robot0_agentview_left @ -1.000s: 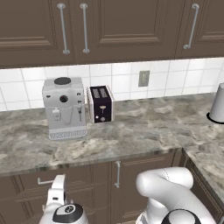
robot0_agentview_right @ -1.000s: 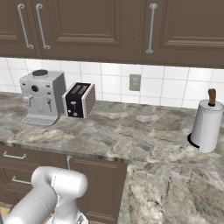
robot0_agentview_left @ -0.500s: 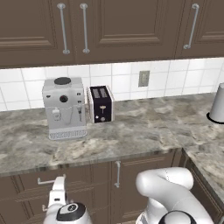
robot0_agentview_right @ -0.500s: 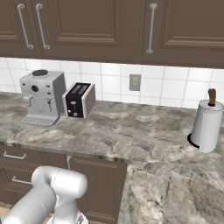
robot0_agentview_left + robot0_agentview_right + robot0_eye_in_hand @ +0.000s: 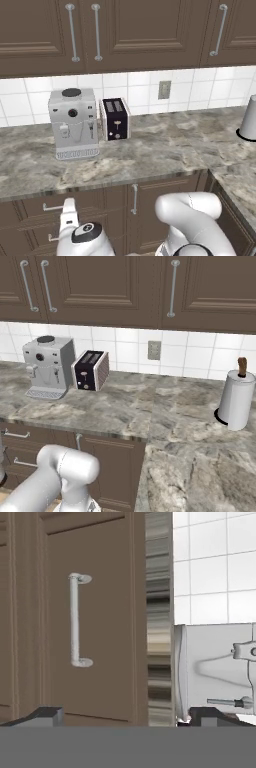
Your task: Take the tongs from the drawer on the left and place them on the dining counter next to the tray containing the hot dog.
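Nearest the camera, the gripper (image 5: 129, 714) stands wide, its dark fingertips (image 5: 47, 714) at 7 and 5 o'clock of the hand view with nothing between them. Straight ahead of them is the flat brown front of the drawer (image 5: 107, 627), its silver bar handle (image 5: 75, 619) at about 10 o'clock of that view; the view is rolled, so the bar looks upright there. The jaws are clear of the handle and do not touch it. In the left base view the white hand rises at 7 o'clock, just right of this bar, and the drawer front lies directly under the lip of the marbled counter (image 5: 165, 150); the front looks shut, and its contents cannot be seen. On the slab, at 10 o'clock of the left base view, stands a silver coffee machine (image 5: 73, 123) with a black toaster (image 5: 115, 118) just beside it on the right, the two close but apart. Further right, at 3 o'clock of the right base view, a paper-towel roll (image 5: 236, 401) stands upright near the corner. Behind everything runs the white tiled backsplash (image 5: 190, 90) with a wall outlet (image 5: 164, 89) at 1 o'clock, and above it dark brown upper cabinets (image 5: 145, 30) with upright silver handles.
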